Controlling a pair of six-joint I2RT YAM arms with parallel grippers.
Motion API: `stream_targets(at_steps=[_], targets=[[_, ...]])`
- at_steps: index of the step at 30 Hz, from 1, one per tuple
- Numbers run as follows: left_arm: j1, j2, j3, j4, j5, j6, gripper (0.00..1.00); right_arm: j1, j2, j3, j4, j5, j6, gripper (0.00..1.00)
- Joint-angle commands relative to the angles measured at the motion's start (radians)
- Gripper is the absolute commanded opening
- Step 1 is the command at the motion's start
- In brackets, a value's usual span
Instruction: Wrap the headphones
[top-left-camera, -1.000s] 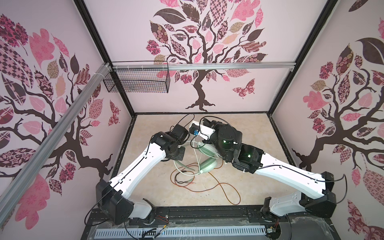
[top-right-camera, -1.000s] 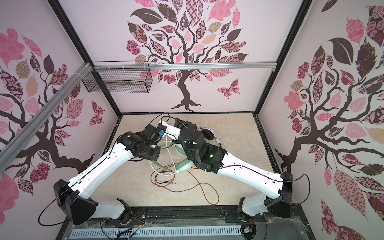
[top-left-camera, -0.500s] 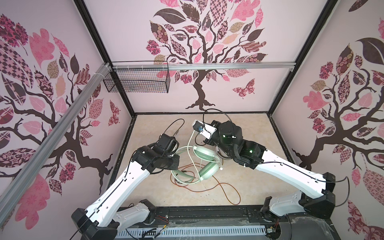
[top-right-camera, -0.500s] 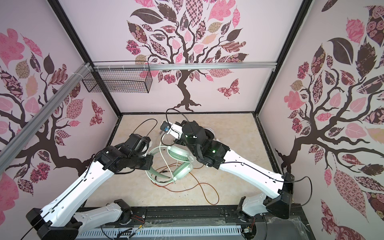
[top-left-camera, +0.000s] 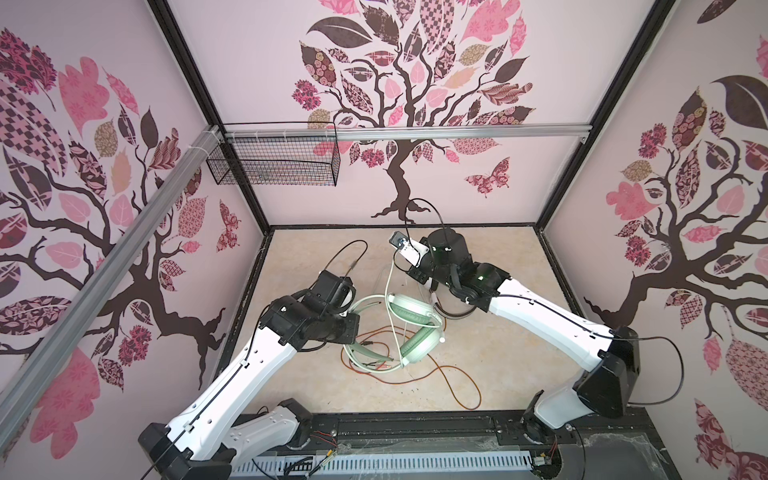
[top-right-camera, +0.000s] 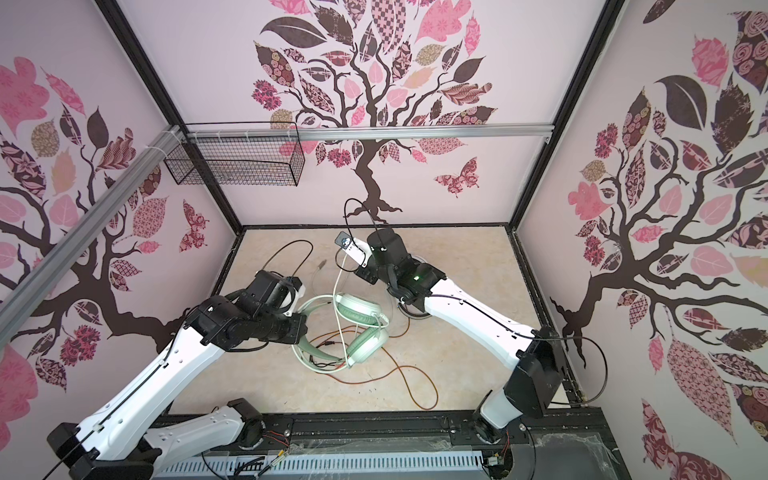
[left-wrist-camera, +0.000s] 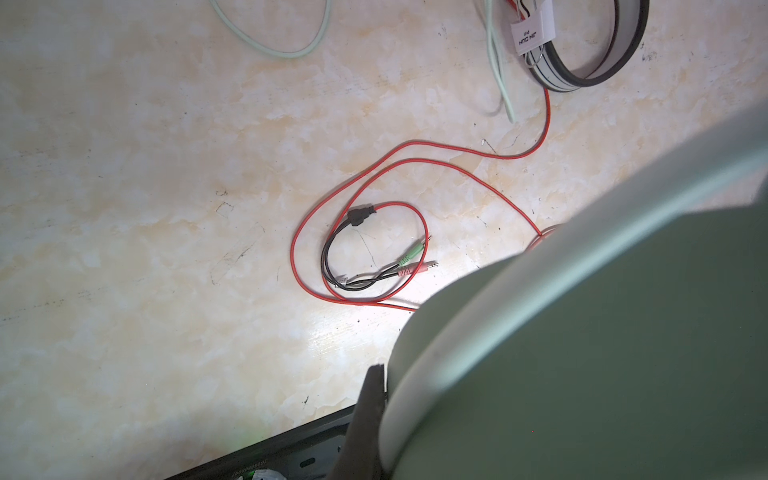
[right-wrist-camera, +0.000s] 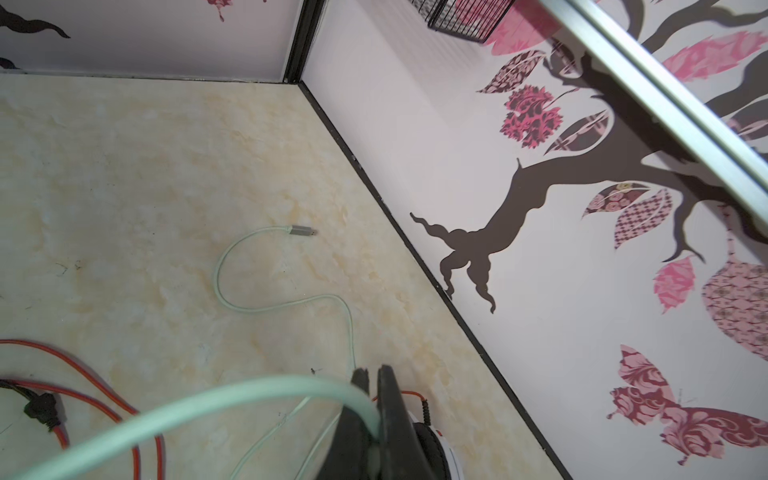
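1. The left arm has drawn back toward its own side. The left gripper (left-wrist-camera: 380, 392) is clamped on the headband (left-wrist-camera: 582, 332) of the mint-green headset (top-left-camera: 409, 316).
2. The right arm has pulled away toward the back of the table (top-left-camera: 498, 365). The right gripper (right-wrist-camera: 374, 399) is pinched shut on the pale green cable (right-wrist-camera: 187, 409), which rises from the headset to its jaws.
3. The mint-green headset was mostly hidden under both arms a second ago. It now sits in the open between them, mid-table, so the cable is drawn out ready for winding.
4. The cable's free end with its grey plug (right-wrist-camera: 302, 231) lies loose on the table beyond the right gripper. Wrapping looks barely begun.
5. The white-and-black headset (left-wrist-camera: 582, 83) lies under the right arm, with neither gripper on it. Its orange-red cable (left-wrist-camera: 547, 116) sprawls in loops near the mint-green headset, so the two cables could snag.
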Motion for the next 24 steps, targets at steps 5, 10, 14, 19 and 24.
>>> stream_targets(at_steps=[5, 10, 14, 19, 24], targets=[[-0.003, -0.012, 0.109, -0.056, -0.068, -0.043, 0.0, -0.045, 0.036, 0.007, 0.078, -0.139, 0.138, 0.0], [-0.003, -0.002, 0.234, -0.101, -0.138, -0.074, 0.0, -0.071, 0.04, -0.036, 0.125, -0.259, 0.201, 0.01], [-0.003, 0.012, 0.339, -0.112, -0.155, -0.103, 0.0, -0.076, 0.027, -0.115, 0.237, -0.345, 0.272, 0.12], [-0.003, 0.048, 0.449, -0.151, -0.162, -0.113, 0.0, -0.077, 0.052, -0.156, 0.307, -0.414, 0.356, 0.24], [-0.003, 0.097, 0.562, -0.228, -0.221, -0.107, 0.0, -0.079, 0.044, -0.23, 0.382, -0.472, 0.422, 0.69]])
